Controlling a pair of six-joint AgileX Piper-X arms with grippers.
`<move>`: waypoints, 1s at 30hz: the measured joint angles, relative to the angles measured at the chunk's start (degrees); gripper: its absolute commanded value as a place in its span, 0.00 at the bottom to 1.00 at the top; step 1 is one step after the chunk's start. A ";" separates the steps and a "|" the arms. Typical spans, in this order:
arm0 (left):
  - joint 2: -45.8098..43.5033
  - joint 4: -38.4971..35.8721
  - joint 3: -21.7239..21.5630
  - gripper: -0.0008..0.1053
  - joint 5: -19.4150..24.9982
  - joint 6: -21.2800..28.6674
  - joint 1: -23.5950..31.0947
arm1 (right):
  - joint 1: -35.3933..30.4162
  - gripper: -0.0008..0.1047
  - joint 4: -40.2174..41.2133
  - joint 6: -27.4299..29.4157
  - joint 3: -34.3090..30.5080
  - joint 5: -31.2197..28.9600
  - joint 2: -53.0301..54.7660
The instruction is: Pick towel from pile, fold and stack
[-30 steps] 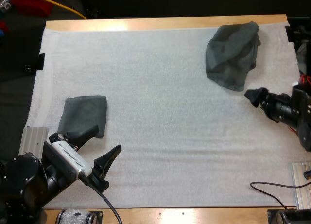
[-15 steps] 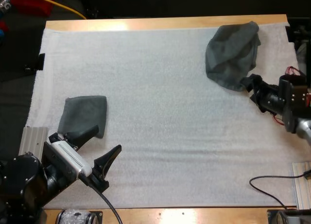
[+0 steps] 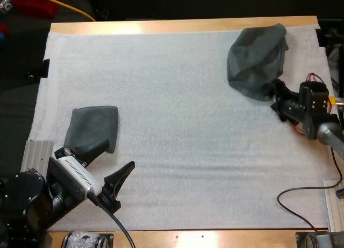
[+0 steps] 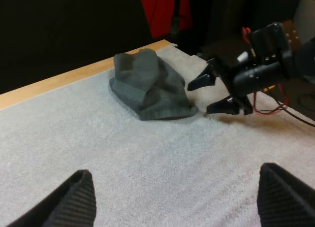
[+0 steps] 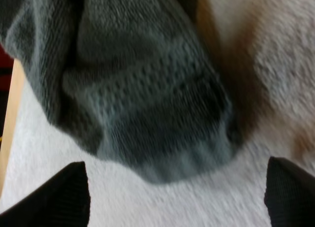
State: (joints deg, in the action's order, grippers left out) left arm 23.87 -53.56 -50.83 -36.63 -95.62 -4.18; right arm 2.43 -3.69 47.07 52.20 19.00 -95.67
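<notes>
Crumpled towel (image 3: 257, 59) lay at about 1 o'clock on the white mat (image 3: 177, 97), close to the far edge of the wooden surface (image 3: 161, 26). In the high view its long axis ran roughly from 1 o'clock to 7 o'clock, and the rounded lower end was the part nearest the right arm (image 3: 317, 116).

The right jaws were released. Their two tips stood apart and empty, right at that lower end, and the towel lay off toward 11 o'clock from them. From the right wrist the towel's (image 5: 147, 89) bulging hem sat just ahead of the gap between the spread tips. I could not tell whether either tip was touching the cloth.

The left wrist view agreed, with both small black tips beside the towel's (image 4: 150, 86) near corner and clear of it.

The left arm (image 3: 32, 197) was at 7 o'clock, well away from the pile. Its jaws were also released and held nothing, beside a folded towel (image 3: 92, 127) lying flat at 8 o'clock.

By my reading the pick had not yet been made. The right arm was plainly the nearer one. The next move would seem to call for a short push toward 11 o'clock, so the hem sits between the tips before they close.
</notes>
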 measured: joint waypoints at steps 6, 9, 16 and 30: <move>0.00 -0.22 0.00 0.63 -0.09 0.00 0.00 | 0.00 0.68 -0.32 -1.28 4.10 0.96 -3.68; 0.00 -0.22 0.00 0.63 -0.09 0.00 0.00 | 0.00 0.68 0.05 -2.06 4.26 0.89 -4.53; 0.00 -0.22 0.00 0.63 -0.09 0.00 0.00 | 0.34 0.68 2.17 -2.14 4.26 -0.66 -5.06; 0.00 -0.22 0.00 0.63 -0.09 0.00 0.00 | 2.44 0.53 -1.25 -2.14 5.83 -1.69 -8.56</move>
State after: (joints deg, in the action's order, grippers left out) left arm 23.87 -53.77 -50.83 -36.73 -95.62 -4.18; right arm 4.87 -4.95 44.94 58.03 17.31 -104.23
